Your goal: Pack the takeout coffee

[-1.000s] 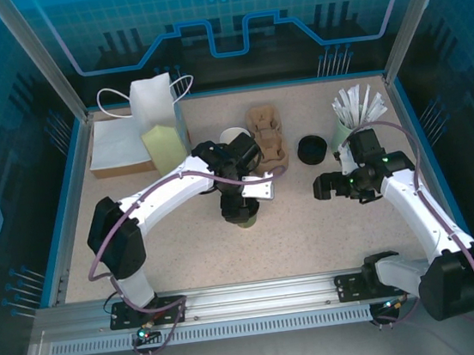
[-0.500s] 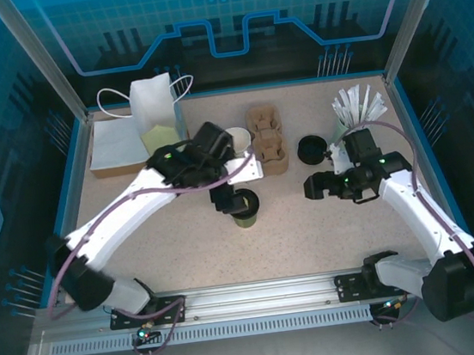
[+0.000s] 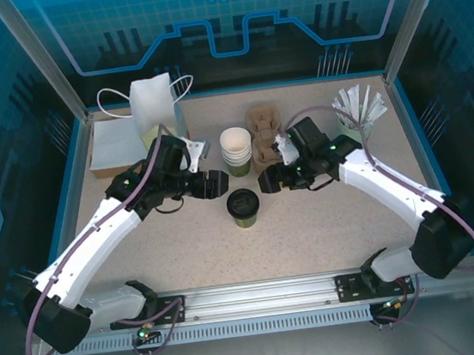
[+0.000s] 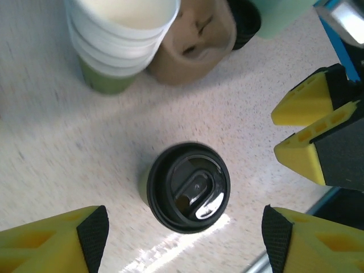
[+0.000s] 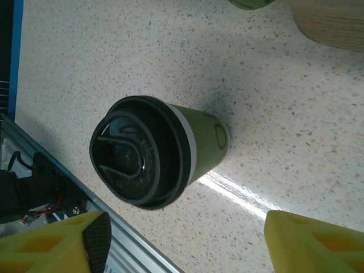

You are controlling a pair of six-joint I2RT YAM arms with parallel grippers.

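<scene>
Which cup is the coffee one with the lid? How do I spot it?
Find the middle of the speckled table. A bit nearer the arms' bases than the stack of open cups and the brown carrier, one green cup stands alone. It is the only cup with a black lid on top.

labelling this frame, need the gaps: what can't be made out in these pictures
coffee cup: its black lid hides what is inside, every view
carrier: top view, the right arm covers its near end; left wrist view, the top edge cuts it
cup of straws: top view, lower part behind the right arm
cup stack: left wrist view, blurred, cut by the top edge
</scene>
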